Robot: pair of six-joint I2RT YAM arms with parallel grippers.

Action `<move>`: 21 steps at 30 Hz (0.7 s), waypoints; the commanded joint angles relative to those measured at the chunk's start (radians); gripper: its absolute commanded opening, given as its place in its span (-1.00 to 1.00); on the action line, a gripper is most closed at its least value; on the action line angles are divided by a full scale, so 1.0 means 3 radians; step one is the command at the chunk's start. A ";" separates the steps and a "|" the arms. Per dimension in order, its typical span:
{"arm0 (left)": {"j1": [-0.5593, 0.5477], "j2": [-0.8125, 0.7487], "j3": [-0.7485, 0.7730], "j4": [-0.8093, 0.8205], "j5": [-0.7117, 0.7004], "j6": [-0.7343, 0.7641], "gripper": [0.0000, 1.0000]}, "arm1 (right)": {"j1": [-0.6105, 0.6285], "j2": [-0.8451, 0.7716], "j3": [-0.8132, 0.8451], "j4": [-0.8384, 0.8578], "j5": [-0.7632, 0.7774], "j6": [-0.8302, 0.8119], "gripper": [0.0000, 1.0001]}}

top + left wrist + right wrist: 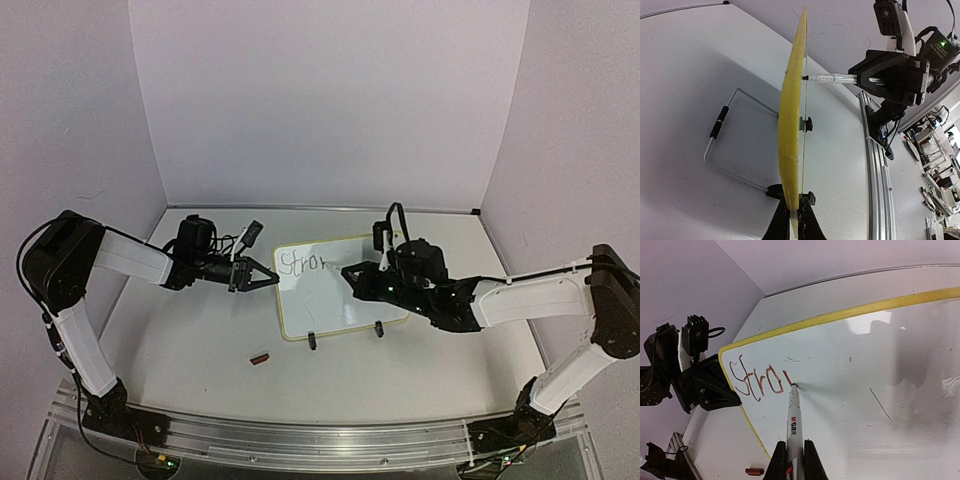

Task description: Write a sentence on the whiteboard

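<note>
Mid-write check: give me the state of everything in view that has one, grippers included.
whiteboard: propped on its wire stand, not lying flat.
sentence: unfinished, reads "Stro" plus the start of another letter.
marker: uncapped, tip touching the whiteboard.
cap: off, lying on the table in front of the whiteboard.
left gripper: shut on the whiteboard's left edge.
right gripper: shut on the marker.

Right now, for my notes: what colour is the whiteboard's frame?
Yellow; the whiteboard's frame shows best in right wrist view.

Small red cap (260,358) lying on white table (180,340); aluminium rail (300,440) along near edge.
</note>
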 commanded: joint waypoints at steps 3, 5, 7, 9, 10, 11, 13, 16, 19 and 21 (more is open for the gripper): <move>-0.0066 -0.0051 0.0045 -0.0177 -0.0041 0.0134 -1.00 | -0.0022 0.0070 0.0177 0.0112 0.0165 -0.0055 -1.00; -0.0065 -0.0051 0.0043 -0.0180 -0.0040 0.0138 -1.00 | -0.0022 0.0095 0.0199 0.0114 0.0174 -0.0060 -1.00; -0.0066 -0.0046 0.0045 -0.0179 -0.0041 0.0139 -1.00 | -0.0022 0.0097 0.0201 0.0113 0.0212 -0.0063 -1.00; -0.0066 -0.0044 0.0046 -0.0179 -0.0041 0.0139 -1.00 | -0.0024 0.0080 0.0195 0.0111 0.0249 -0.0067 -1.00; -0.0066 -0.0042 0.0046 -0.0179 -0.0041 0.0139 -1.00 | -0.0023 0.0071 0.0190 0.0111 0.0267 -0.0068 -1.00; -0.0066 -0.0039 0.0047 -0.0179 -0.0040 0.0139 -1.00 | -0.0021 0.0057 0.0181 0.0110 0.0284 -0.0070 -1.00; -0.0066 -0.0032 0.0054 -0.0178 -0.0041 0.0139 -1.00 | -0.0022 0.0032 0.0159 0.0112 0.0317 -0.0069 -1.00; -0.0071 -0.0027 0.0054 -0.0179 -0.0041 0.0139 -1.00 | -0.0022 -0.0007 0.0109 0.0113 0.0369 -0.0060 -1.00; -0.0071 -0.0026 0.0058 -0.0179 -0.0041 0.0139 -1.00 | -0.0021 -0.0044 0.0060 0.0111 0.0404 -0.0046 -1.00; -0.0073 -0.0024 0.0059 -0.0179 -0.0040 0.0139 -1.00 | -0.0023 -0.0068 0.0021 0.0110 0.0421 -0.0034 -1.00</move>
